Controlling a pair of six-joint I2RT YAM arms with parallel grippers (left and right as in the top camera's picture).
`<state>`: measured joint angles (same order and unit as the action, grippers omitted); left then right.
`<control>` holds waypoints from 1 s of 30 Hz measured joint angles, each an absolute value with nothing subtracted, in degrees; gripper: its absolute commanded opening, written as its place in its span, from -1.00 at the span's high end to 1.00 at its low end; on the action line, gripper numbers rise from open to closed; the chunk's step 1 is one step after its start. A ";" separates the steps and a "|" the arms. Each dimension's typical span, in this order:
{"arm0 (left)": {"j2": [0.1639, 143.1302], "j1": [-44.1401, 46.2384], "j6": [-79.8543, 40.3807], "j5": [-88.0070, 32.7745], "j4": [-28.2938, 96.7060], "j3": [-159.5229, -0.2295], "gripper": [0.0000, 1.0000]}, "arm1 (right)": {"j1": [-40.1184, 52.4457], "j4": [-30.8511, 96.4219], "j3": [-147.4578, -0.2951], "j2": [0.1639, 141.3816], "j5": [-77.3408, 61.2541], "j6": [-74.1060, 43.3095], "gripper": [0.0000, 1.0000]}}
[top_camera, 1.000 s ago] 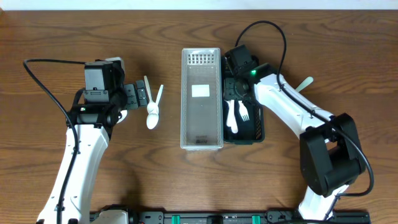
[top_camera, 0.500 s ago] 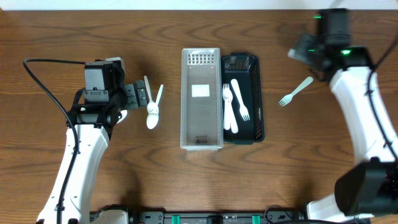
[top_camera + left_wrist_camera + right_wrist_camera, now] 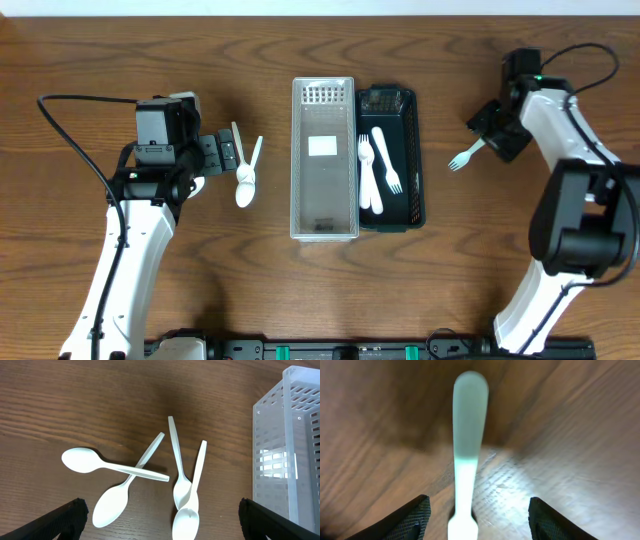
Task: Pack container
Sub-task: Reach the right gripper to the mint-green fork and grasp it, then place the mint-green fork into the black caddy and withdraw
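While the right gripper hangs with jaws parted either side of the white plastic fork, nothing is gripped. Lying flat on the table, the fork looks light, thin and slippery, so a mid-handle pinch seems best. Farther off sits the black container. Beyond it, the left gripper gapes over the spoons.

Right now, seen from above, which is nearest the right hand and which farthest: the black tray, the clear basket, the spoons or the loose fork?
1. The loose fork, far right, just beside the right hand.
2. The black tray, right of centre.
3. The clear basket, at the centre.
4. The spoons, far left.
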<state>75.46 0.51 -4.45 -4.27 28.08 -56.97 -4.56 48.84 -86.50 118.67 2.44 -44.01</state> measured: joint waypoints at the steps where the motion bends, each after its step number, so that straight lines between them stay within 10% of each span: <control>1: 75.46 0.51 -4.45 -4.27 28.08 -56.97 -0.96 | -4.38 48.53 -86.50 119.42 2.17 -44.40 -0.28; 30: 75.46 0.51 -4.45 -4.27 28.10 -56.97 -0.96 | -3.38 47.40 -82.72 118.80 2.28 -40.05 0.97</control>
